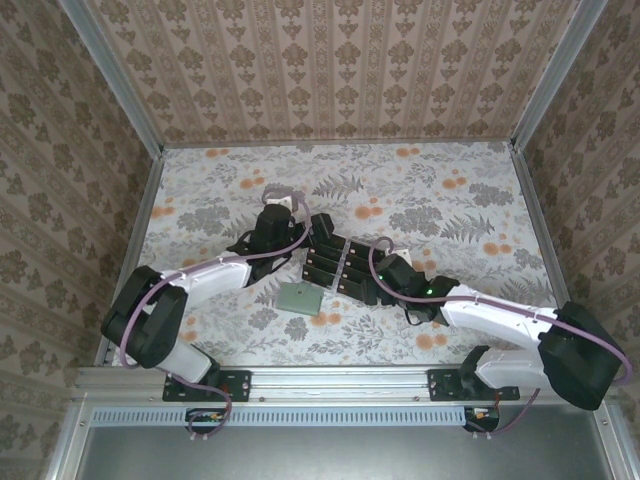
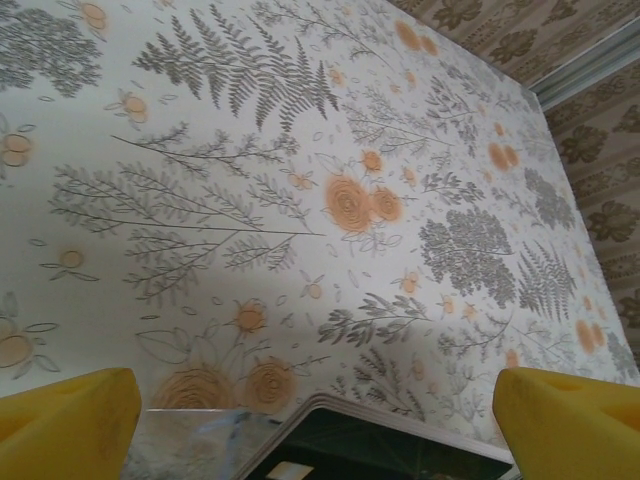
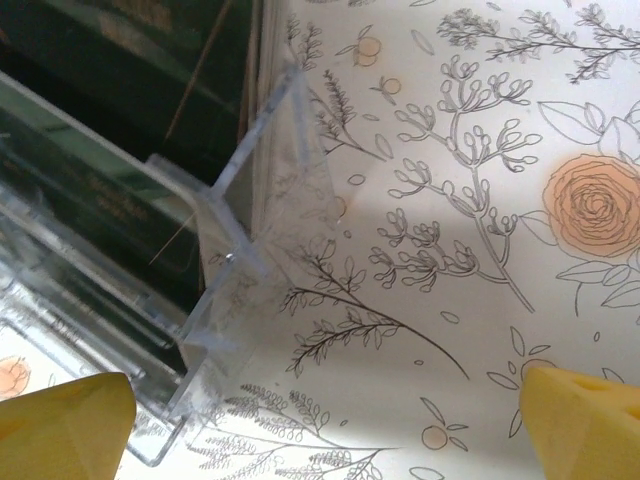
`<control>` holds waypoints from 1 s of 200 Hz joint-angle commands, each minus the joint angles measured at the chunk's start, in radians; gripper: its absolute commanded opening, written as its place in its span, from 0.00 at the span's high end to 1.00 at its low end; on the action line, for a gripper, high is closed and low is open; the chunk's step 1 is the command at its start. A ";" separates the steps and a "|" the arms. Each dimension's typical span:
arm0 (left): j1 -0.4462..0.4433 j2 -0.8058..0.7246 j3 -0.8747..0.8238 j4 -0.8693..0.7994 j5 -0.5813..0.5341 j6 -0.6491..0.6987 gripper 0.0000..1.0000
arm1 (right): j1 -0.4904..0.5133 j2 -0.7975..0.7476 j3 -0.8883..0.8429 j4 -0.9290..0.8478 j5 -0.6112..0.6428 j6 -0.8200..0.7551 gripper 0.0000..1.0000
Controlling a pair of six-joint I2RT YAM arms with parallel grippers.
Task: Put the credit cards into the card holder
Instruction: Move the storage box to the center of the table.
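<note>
the credit cards (image 1: pixel 322 265) stood in rows inside a clear plastic rack (image 3: pixel 215 300) near the middle of the worktop (image 1: pixel 470 210). the card holder (image 1: pixel 300 298) lay flat just beside the rack's near left corner. the left tool (image 2: pixel 320 425) hung over the rack's far left end, its yellow fingers (image 2: pixel 65 415) spread wide and holding nothing. the right tool (image 3: pixel 325 420) sat low at the rack's right side, equally wide and empty. the worktop carried a pale floral print and was boxed in by patterned walls (image 1: pixel 330 70) and metal rails (image 1: pixel 118 80). bare surface lay open beyond the rack and to both sides.
</note>
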 commanded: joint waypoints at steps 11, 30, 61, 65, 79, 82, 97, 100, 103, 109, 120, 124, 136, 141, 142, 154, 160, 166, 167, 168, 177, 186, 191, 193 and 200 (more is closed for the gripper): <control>-0.031 0.037 0.032 0.082 -0.024 -0.067 0.00 | 0.006 0.029 -0.015 0.029 0.122 0.086 0.00; -0.044 0.067 0.052 0.099 -0.026 -0.082 0.00 | 0.004 0.035 -0.015 0.035 0.155 0.116 0.00; -0.062 0.133 0.102 0.129 -0.016 -0.091 0.00 | 0.003 0.031 -0.017 0.019 0.211 0.154 0.00; -0.065 0.145 0.116 0.132 -0.016 -0.092 0.00 | 0.003 0.029 -0.018 0.016 0.218 0.160 0.00; -0.073 0.183 0.151 0.144 -0.007 -0.094 0.00 | 0.001 0.015 -0.028 0.006 0.239 0.184 0.00; -0.076 0.192 0.160 0.147 -0.004 -0.095 0.00 | 0.000 0.012 -0.031 0.004 0.244 0.189 0.00; -0.085 0.242 0.213 0.153 0.008 -0.093 0.00 | -0.006 -0.006 -0.045 -0.006 0.261 0.219 0.00; -0.087 0.252 0.224 0.154 0.012 -0.093 0.00 | -0.007 -0.010 -0.049 -0.009 0.264 0.226 0.00; -0.090 0.261 0.235 0.156 0.016 -0.093 0.00 | -0.010 -0.013 -0.051 -0.010 0.266 0.232 0.00; -0.093 0.283 0.259 0.157 0.022 -0.092 0.00 | -0.013 -0.020 -0.057 -0.013 0.271 0.243 0.00; -0.101 0.321 0.305 0.156 0.032 -0.089 0.00 | -0.018 -0.036 -0.069 -0.018 0.279 0.263 0.00; -0.102 0.335 0.319 0.155 0.036 -0.089 0.00 | -0.022 -0.040 -0.073 -0.018 0.282 0.271 0.00; -0.110 0.379 0.373 0.154 0.054 -0.087 0.00 | -0.034 -0.055 -0.086 -0.019 0.281 0.291 0.00; -0.113 0.396 0.397 0.153 0.062 -0.086 0.00 | -0.039 -0.059 -0.091 -0.019 0.281 0.299 0.00; -0.114 0.400 0.400 0.152 0.064 -0.086 0.00 | -0.040 -0.060 -0.092 -0.020 0.281 0.299 0.00; -0.121 0.442 0.452 0.146 0.081 -0.087 0.00 | -0.053 -0.067 -0.103 -0.016 0.281 0.315 0.00; -0.123 0.463 0.477 0.144 0.090 -0.088 0.00 | -0.060 -0.068 -0.108 -0.012 0.279 0.323 0.00; -0.126 0.479 0.502 0.140 0.098 -0.088 0.00 | -0.068 -0.069 -0.112 -0.011 0.275 0.329 0.00; -0.127 0.482 0.505 0.139 0.100 -0.088 0.00 | -0.069 -0.069 -0.113 -0.011 0.274 0.330 0.00; -0.127 0.485 0.509 0.138 0.100 -0.088 0.00 | -0.070 -0.068 -0.114 -0.010 0.273 0.331 0.00; -0.131 0.510 0.541 0.134 0.110 -0.090 0.00 | -0.083 -0.067 -0.117 -0.005 0.268 0.341 0.00; -0.133 0.537 0.575 0.128 0.119 -0.091 0.00 | -0.091 -0.067 -0.122 0.001 0.265 0.347 0.00; -0.134 0.551 0.593 0.125 0.124 -0.091 0.00 | -0.097 -0.067 -0.122 0.004 0.262 0.351 0.00; -0.134 0.557 0.600 0.123 0.127 -0.091 0.00 | -0.099 -0.067 -0.122 0.005 0.260 0.352 0.00; -0.135 0.573 0.626 0.117 0.134 -0.092 0.00 | -0.107 -0.067 -0.124 0.010 0.256 0.354 0.00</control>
